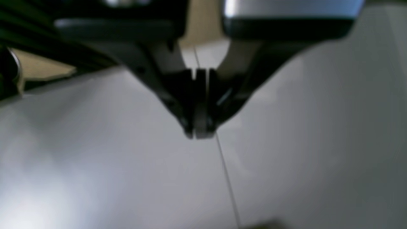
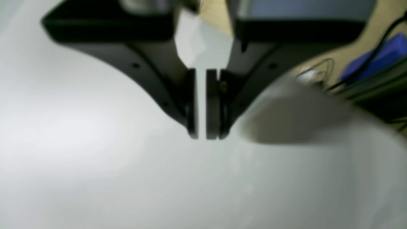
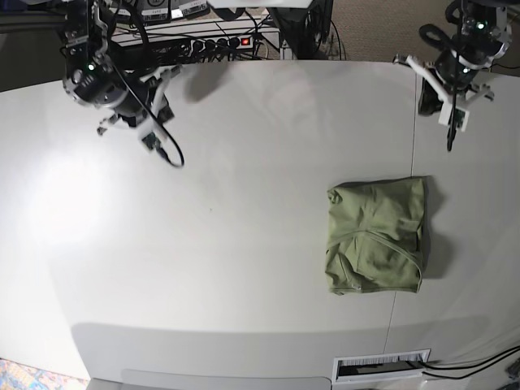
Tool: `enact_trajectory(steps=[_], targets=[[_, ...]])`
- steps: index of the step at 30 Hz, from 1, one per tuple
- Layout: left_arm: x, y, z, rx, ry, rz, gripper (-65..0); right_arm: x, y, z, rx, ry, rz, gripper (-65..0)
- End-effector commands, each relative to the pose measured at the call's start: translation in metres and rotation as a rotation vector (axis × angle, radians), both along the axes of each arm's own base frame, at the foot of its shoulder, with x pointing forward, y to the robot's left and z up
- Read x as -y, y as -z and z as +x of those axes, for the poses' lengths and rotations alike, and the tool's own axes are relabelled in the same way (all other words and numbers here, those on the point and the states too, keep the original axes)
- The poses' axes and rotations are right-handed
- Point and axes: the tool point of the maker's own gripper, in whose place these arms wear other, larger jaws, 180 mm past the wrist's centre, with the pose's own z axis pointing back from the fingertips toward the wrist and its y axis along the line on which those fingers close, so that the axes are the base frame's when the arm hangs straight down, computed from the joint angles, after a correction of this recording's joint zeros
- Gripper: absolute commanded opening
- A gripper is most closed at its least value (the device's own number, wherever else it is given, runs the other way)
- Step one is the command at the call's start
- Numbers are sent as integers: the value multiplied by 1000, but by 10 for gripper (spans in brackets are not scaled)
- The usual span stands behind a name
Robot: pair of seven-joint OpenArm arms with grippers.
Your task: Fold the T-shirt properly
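Observation:
The sage-green T-shirt lies folded into a compact, wrinkled rectangle on the white table, right of centre. My left gripper hangs above the table's far right, well behind the shirt; in the left wrist view its jaws are together with nothing between them. My right gripper is over the far left of the table, far from the shirt; in the right wrist view its jaws stand a thin slit apart and hold nothing. Both wrist views are blurred and show mostly bare table.
A power strip with cables lies along the table's back edge. A seam runs front to back past the shirt's right side. A white labelled slot sits at the front edge. A blue object lies beyond the table.

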Motion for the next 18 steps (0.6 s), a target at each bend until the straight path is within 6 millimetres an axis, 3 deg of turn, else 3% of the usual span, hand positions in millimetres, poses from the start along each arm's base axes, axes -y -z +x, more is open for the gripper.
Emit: enact_trajectory(steps=[1,6,14,18], targets=[[0,-11,0,32,11,5,-650,1,-10,-2,26,-2,12,-606],[4,-6,-42,-83,21,0,-650,8,-11,-48,-40,15,-6,-606],[10,15,-122,-310,-8,-29,-650,3,3,-122,-219,3,6,-606],[14,18,-155,-398,-36,-47,-650,2,8,-162,-323,4,13,-650]])
